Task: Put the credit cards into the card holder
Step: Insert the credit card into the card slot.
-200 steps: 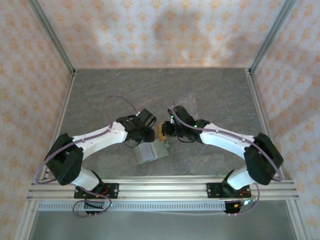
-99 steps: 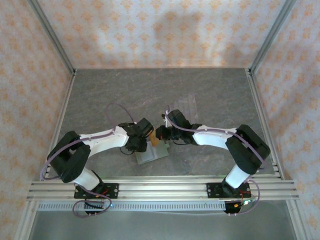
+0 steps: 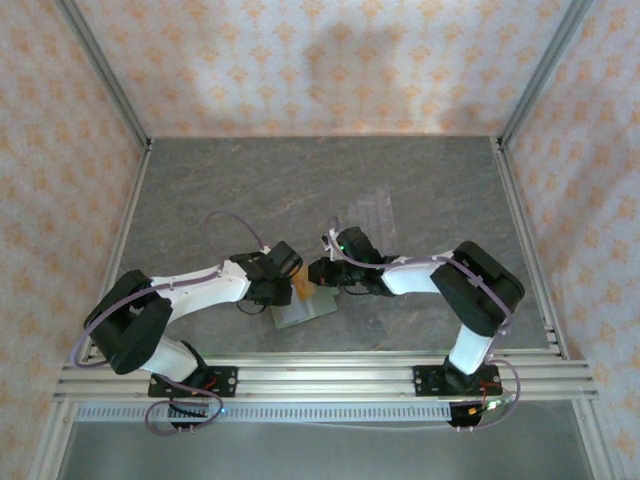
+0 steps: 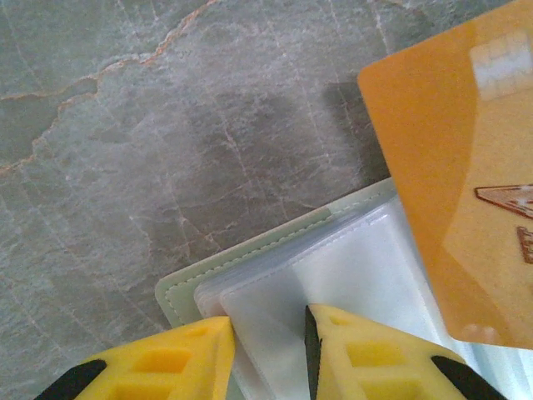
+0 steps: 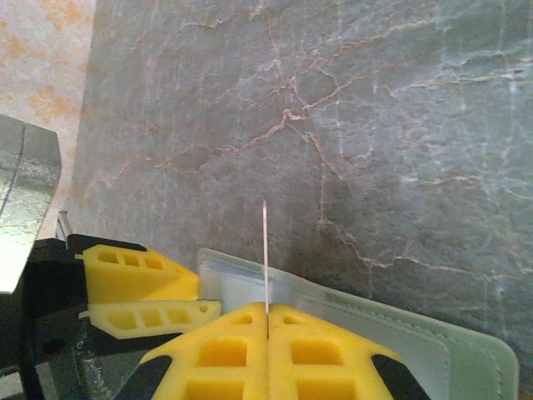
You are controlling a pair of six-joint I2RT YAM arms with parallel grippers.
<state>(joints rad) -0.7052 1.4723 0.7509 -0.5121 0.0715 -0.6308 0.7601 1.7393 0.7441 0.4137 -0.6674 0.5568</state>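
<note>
- The right gripper [image 5: 266,325] has its fingers pressed together on the gold-orange card [image 4: 466,183]. Its own camera sees the card edge-on, as a thin upright line at centre frame. I'd say it is held on edge so that it can slide into a slot.
- The card holder [image 3: 305,310] lies open on the grey table [image 3: 200,200], low in the overhead view just above the rail. Its pale pockets [image 4: 333,283] face up.
- The left gripper [image 4: 266,350] sits at the bottom of its wrist view with its fingers part-way apart and a pocket edge between them. I can't tell whether they actually bite on it. My guess is that it is there to steady the holder or lift a pocket.
- Compared with a second ago, both arms have come down the overhead frame and folded in, and the right elbow is tucked closer.
- The card has moved from above the holder to its upper edge — the holder itself hasn't shifted.
</note>
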